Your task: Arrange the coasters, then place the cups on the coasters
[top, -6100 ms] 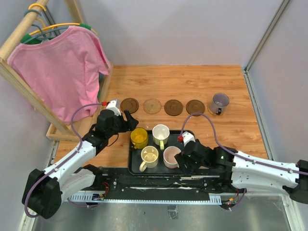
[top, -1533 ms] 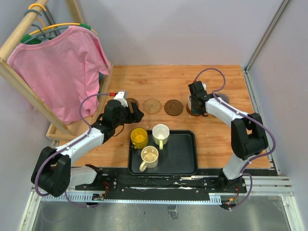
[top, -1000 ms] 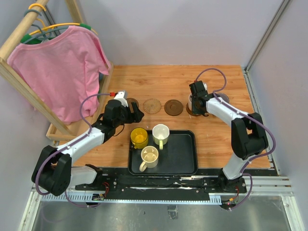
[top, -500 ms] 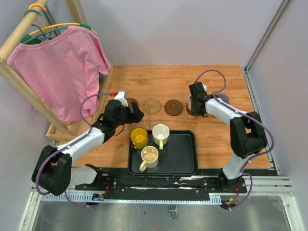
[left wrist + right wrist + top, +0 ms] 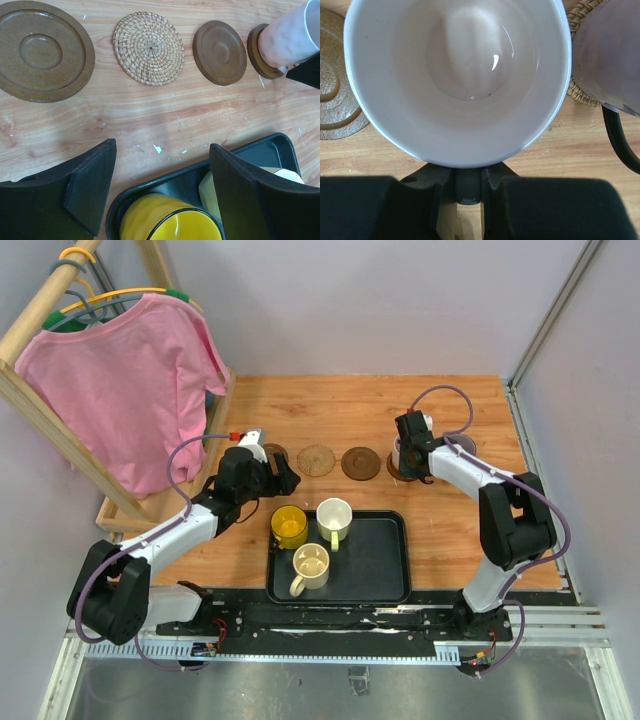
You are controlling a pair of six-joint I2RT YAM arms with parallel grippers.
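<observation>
The right gripper [image 5: 468, 186] has its jaws nearly shut on the handle of the pink cup [image 5: 457, 75], which stands on the dark coaster [image 5: 258, 56] fourth from the counter's [image 5: 350, 405] left edge. The left gripper [image 5: 162, 190], jaws wide and empty, hangs over the tray's [image 5: 385, 585] far left corner, by the yellow cup [image 5: 170, 225].

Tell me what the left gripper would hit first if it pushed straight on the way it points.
The open left gripper would probably meet bare table, between the black tray and the woven coaster; depth is unclear.
</observation>
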